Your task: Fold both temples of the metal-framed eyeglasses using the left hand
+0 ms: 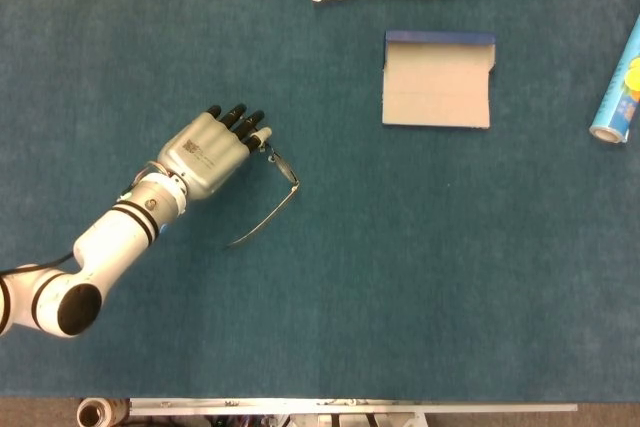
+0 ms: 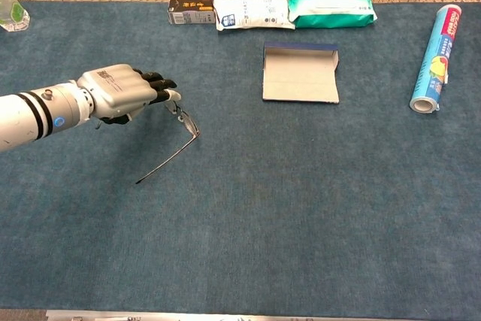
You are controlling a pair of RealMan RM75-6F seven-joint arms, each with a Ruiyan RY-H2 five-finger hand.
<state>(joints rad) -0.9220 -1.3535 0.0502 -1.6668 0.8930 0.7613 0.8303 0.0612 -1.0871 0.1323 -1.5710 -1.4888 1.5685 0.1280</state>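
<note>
The metal-framed eyeglasses (image 1: 285,169) (image 2: 189,123) lie on the blue table cover. One thin temple stretches out toward the front left. My left hand (image 1: 212,151) (image 2: 120,92) hovers palm down over the glasses' far left end, its dark fingertips (image 2: 167,89) touching the frame there. The fingers are extended and slightly curled, and the thumb lies underneath. The other temple is mostly hidden under the hand. My right hand shows in neither view.
An open cardboard box (image 1: 437,79) (image 2: 300,74) lies to the right of the glasses. A wrapped roll (image 2: 434,58) sits at the far right. Along the back edge stand a small dark box (image 2: 189,11), a white pack (image 2: 254,11) and a green wipes pack (image 2: 331,7).
</note>
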